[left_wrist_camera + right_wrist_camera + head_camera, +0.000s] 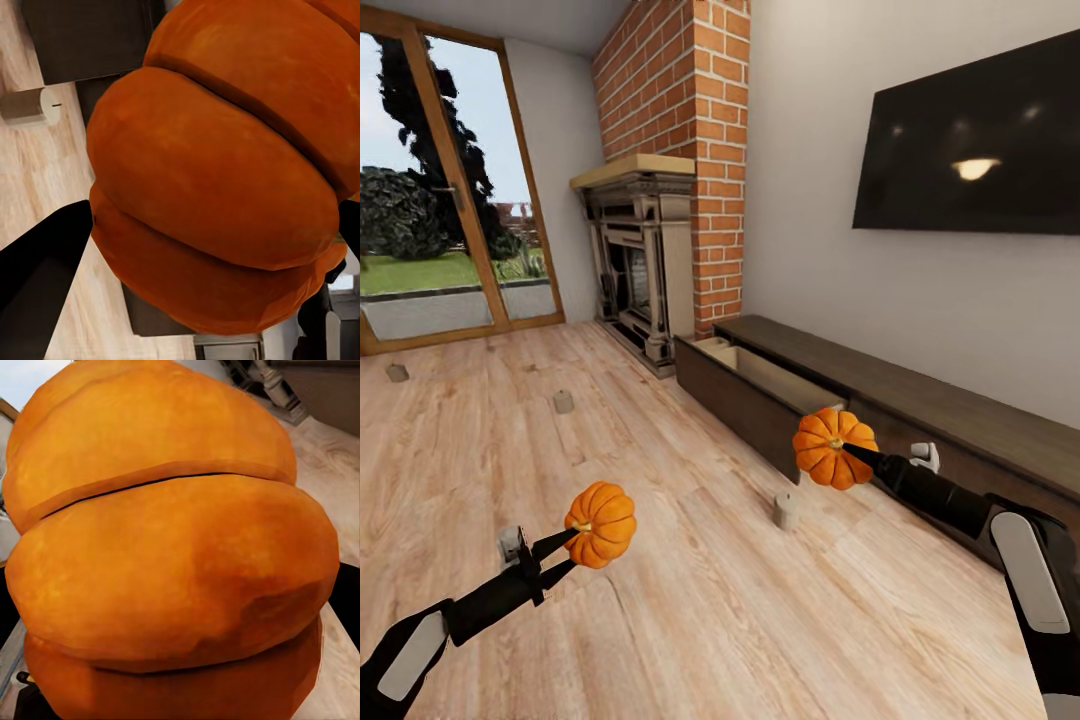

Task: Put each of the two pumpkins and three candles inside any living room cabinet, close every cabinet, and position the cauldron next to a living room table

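From your head view you get the whole room: both pumpkins are aloft, one at lower left (pixel 601 524) in your left pincer (pixel 567 557), one right of centre (pixel 834 448) in your right pincer (pixel 852 450). Each pincer is clamped on its pumpkin, fingers closed against the ribs.

The cabinet (pixel 920 400) runs along the right wall under the TV (pixel 972 145), with one drawer (pixel 755 385) pulled open near the fireplace (pixel 640 260); your right pumpkin hangs just beside that drawer's near end. Three candles stand on the floor (pixel 660 560): one at centre (pixel 786 510), one upper left (pixel 563 402), one at the far left edge (pixel 397 373).

Your left wrist view adds a candle (pixel 28 106) at its upper left, past the pumpkin (pixel 225 165), and a dark finger (pixel 45 255). Your right wrist view gives you mostly pumpkin (pixel 172 555).

Your left arm reaches up from the lower-left corner; your right arm comes in from the lower right, angled toward the cabinet.
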